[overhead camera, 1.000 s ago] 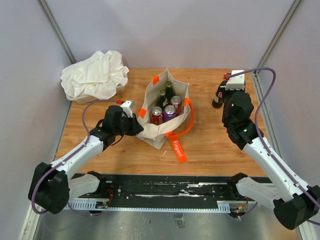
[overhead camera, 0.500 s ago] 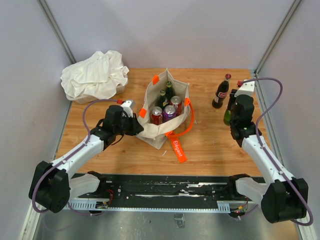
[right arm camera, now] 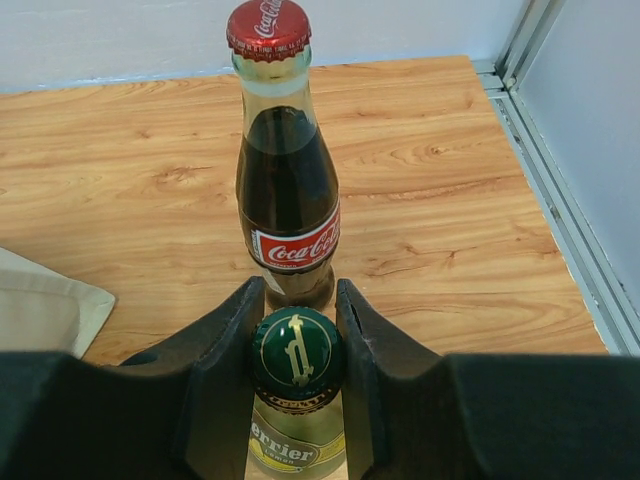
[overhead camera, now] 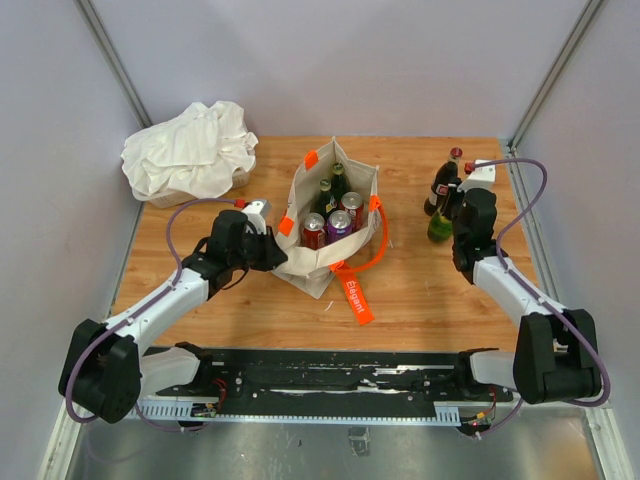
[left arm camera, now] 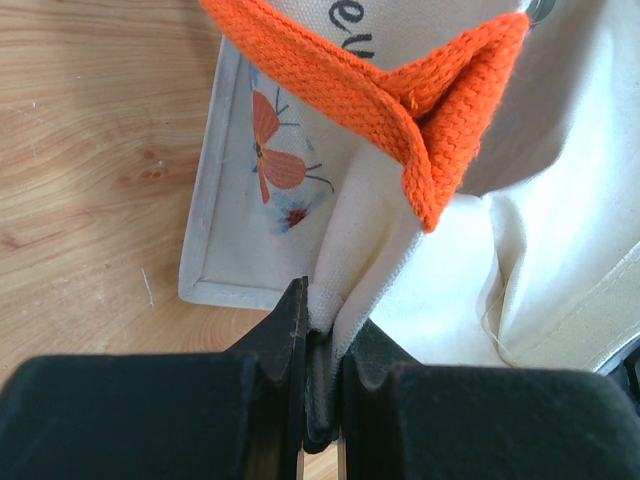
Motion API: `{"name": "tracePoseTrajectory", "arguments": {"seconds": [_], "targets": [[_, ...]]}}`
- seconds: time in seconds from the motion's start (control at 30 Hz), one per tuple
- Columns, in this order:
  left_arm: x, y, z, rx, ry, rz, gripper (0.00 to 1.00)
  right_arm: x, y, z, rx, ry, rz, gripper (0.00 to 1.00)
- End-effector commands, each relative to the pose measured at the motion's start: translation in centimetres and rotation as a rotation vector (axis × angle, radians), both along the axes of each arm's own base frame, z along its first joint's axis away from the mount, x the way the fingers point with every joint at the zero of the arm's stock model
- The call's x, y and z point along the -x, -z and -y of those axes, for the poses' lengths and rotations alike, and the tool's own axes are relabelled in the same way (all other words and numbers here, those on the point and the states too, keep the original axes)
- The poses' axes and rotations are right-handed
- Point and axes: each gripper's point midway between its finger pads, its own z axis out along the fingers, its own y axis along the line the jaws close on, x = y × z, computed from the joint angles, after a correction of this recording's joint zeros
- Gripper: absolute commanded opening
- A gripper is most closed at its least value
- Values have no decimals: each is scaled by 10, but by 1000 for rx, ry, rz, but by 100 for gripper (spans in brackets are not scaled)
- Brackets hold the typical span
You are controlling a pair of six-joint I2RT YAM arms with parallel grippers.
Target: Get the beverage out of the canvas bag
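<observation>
The cream canvas bag (overhead camera: pixel 300 255) stands open at mid table with orange handles. It holds two dark bottles (overhead camera: pixel 327 193) and three cans (overhead camera: pixel 338 224). My left gripper (overhead camera: pixel 272 250) is shut on the bag's left rim; the left wrist view shows the jaws (left arm camera: pixel 320 320) pinching a fold of cream fabric (left arm camera: pixel 440 270) below an orange handle (left arm camera: pixel 420 90). My right gripper (overhead camera: pixel 447 215) is shut on the neck of a green Perrier bottle (right arm camera: pixel 297 350), held upright at the right, just in front of a Coca-Cola bottle (right arm camera: pixel 287 200) that stands on the table.
A white cloth heap (overhead camera: pixel 190 150) lies at the back left corner. The bag's orange strap tag (overhead camera: pixel 357 295) trails toward the near edge. A metal frame rail (right arm camera: pixel 560 200) runs along the table's right side, close to the bottles.
My right gripper has come down towards the table and shifted slightly left, and the green bottle it carries now shows beside the Coca-Cola bottle. The left gripper and bag have not moved.
</observation>
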Motion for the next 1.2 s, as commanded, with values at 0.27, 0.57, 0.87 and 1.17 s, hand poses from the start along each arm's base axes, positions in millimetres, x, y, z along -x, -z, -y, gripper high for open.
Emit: {"name": "tracePoseTrajectory", "arguments": {"seconds": [0.27, 0.57, 0.87, 1.17], "targets": [[13, 34, -13, -99, -24, -112, 1, -10, -15, 3, 16, -14, 126, 1], [13, 35, -12, -101, -17, -113, 1, 9, 12, 7, 20, 1, 52, 61], [14, 32, -12, -97, -11, -109, 0, 28, -35, 4, 28, -10, 89, 84], [15, 30, -11, -83, -14, -106, 0, 46, -145, -68, 84, -253, 123, 83]]}}
